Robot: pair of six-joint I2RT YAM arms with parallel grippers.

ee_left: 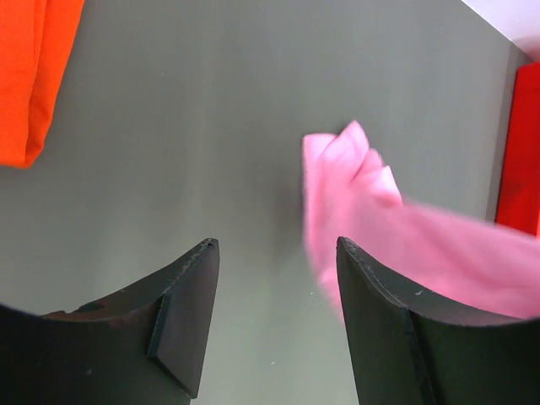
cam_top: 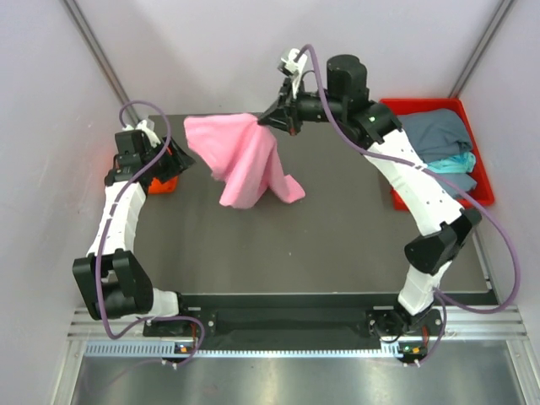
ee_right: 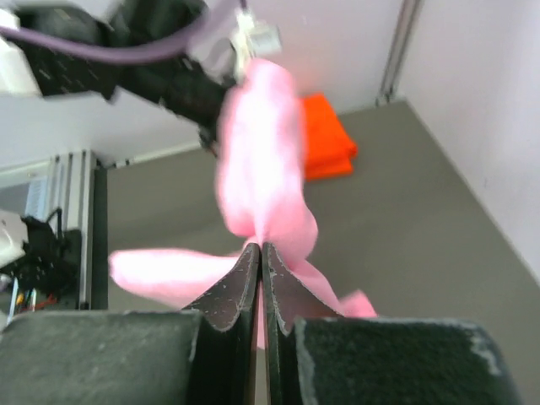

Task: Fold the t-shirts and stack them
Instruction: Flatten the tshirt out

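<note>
Pale walls enclose a dark grey table. At its far right corner, one rigid red plastic tray holds three shirts: two grey-blue cloth t-shirts and a teal one between them. Five shirts show in all. The right gripper is pinched tight on a light pink t-shirt, which hangs down to mid-table. The left gripper is partly open, grasping nothing, above a folded bright orange t-shirt at the left edge.

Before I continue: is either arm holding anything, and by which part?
Right gripper pinches the pink t-shirt by a bunched edge at its top; left gripper open, holding nothing.
</note>
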